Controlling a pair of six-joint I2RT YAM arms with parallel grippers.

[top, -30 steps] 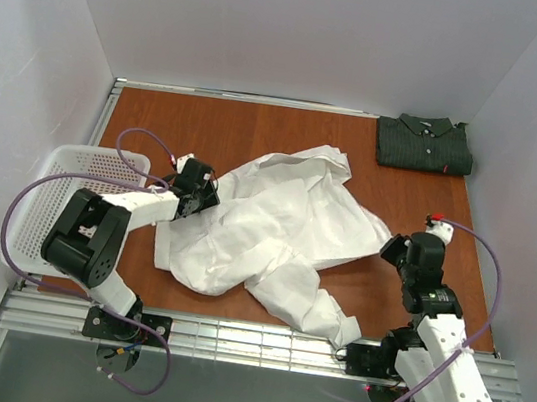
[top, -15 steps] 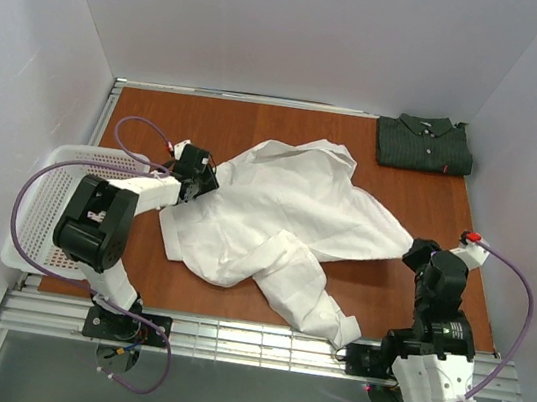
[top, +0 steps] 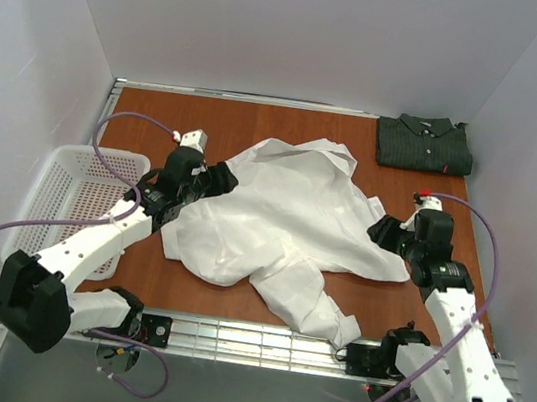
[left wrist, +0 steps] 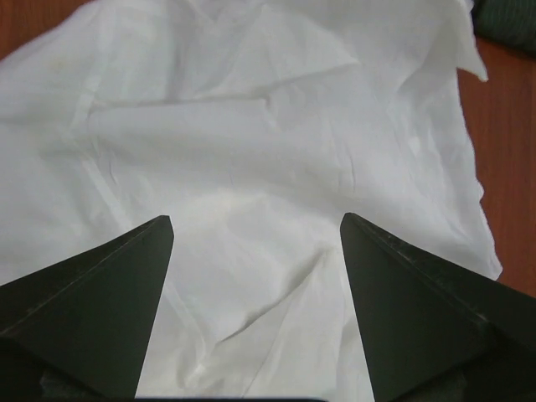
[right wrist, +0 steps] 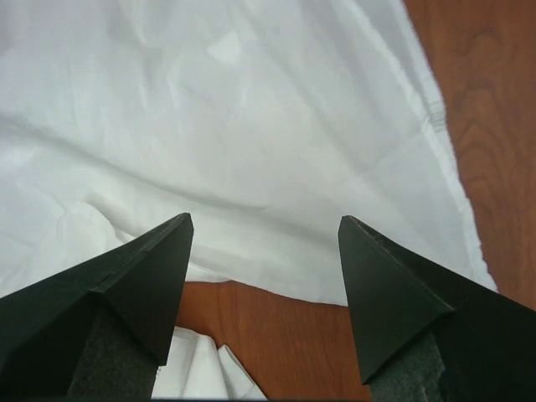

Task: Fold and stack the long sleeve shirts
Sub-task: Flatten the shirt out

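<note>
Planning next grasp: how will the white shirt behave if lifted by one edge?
Likely floppy: the white shirt lies creased and bunched on the table, so a lifted edge would probably sag. Probably light: the cloth looks thin. Pushed, it would likely wrinkle, not slide.

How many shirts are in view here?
2. The white shirt lies spread and rumpled in the middle; the dark shirt sits folded at the far right corner. Another could hide beneath the white one.
</note>
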